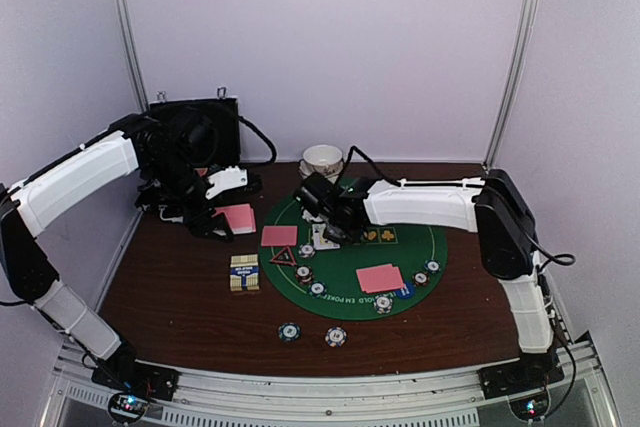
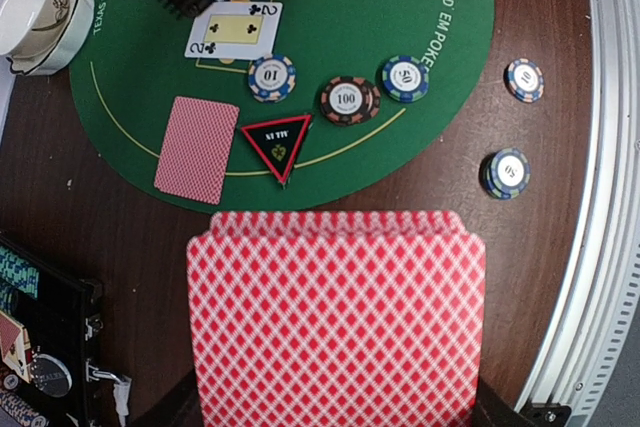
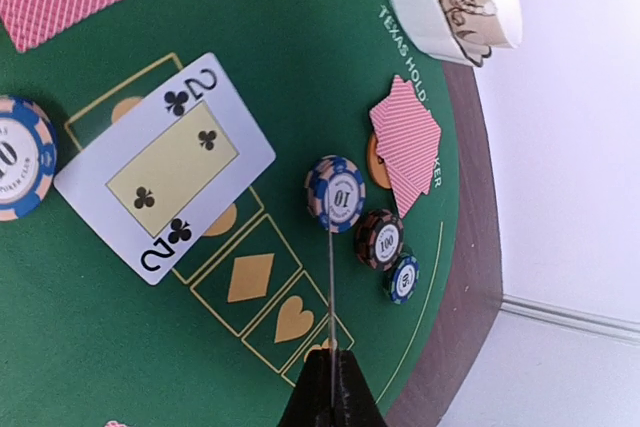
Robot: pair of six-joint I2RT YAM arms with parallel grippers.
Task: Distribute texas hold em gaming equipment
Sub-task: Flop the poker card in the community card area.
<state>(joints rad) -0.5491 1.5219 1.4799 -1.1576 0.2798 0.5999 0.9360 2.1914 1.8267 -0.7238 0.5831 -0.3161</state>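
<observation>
Left gripper (image 1: 220, 215) tight on pink-backed cards (image 2: 335, 322), arm raised beside the mat (image 1: 348, 259); right gripper (image 3: 332, 375) clenched, arm stretched over it

Top view looks down from above the worktop's (image 1: 200, 327) near edge. Both wrist views share the two of clubs (image 3: 165, 167).

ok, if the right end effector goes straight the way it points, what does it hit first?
Probably the green poker mat, at the printed heart box beside the 2 of clubs; the 10 chip lies further on. Depth unclear.
</observation>
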